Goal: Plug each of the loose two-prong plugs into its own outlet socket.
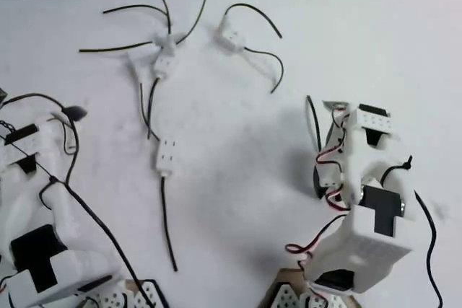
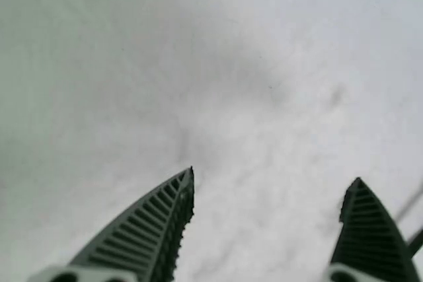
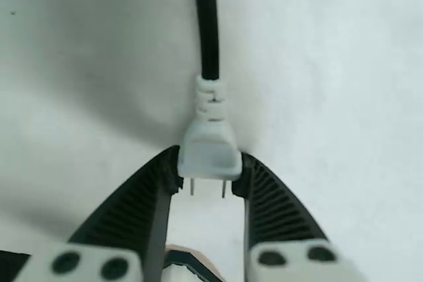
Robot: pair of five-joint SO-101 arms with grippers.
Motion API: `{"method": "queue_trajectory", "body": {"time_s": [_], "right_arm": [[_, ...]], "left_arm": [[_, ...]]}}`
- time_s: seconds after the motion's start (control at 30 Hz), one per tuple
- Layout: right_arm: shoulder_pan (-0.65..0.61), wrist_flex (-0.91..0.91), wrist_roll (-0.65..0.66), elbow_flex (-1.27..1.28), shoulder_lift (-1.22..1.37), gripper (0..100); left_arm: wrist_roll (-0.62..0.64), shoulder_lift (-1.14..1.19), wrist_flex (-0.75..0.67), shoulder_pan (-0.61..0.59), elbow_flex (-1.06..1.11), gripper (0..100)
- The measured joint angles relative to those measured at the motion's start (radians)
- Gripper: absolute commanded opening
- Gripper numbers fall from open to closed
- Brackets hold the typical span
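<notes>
Right wrist view: the right gripper (image 3: 209, 163) clamps the white two-prong plug (image 3: 210, 140) by its flanks, prongs facing the wrist, black cord (image 3: 206, 18) trailing away. To seat it cleanly, the prongs likely need turning toward the outlet socket (image 1: 167, 155) and squaring with its slots. The right arm (image 1: 364, 200) sits folded, well apart from that socket, wrist pitched down; the left gripper (image 2: 273, 177), on the socket's other side, hangs spread over bare table (image 2: 198, 64)

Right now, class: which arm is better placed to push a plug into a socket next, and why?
Right. The right gripper is shut on a white two-prong plug, with the prongs bare between its fingers. The left gripper hangs open over the bare table, holding nothing.
</notes>
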Motion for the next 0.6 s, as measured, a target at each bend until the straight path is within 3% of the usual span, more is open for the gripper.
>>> {"method": "queue_trajectory", "body": {"time_s": [0.13,0.33,0.47,0.6], "right_arm": [[-0.003,0.006,0.021,-0.041,0.002,1.8],[-0.057,0.172,0.021,-0.18,-0.061,1.8],[-0.198,0.273,0.021,-0.265,-0.176,1.8],[-0.425,0.296,0.021,-0.31,-0.288,1.8]], "left_arm": [[0.0,0.0,0.0,0.002,0.0,34],[0.0,0.0,0.0,0.002,0.0,34],[0.0,0.0,0.0,0.002,0.0,34],[0.0,0.0,0.0,-0.037,0.0,34]]}}
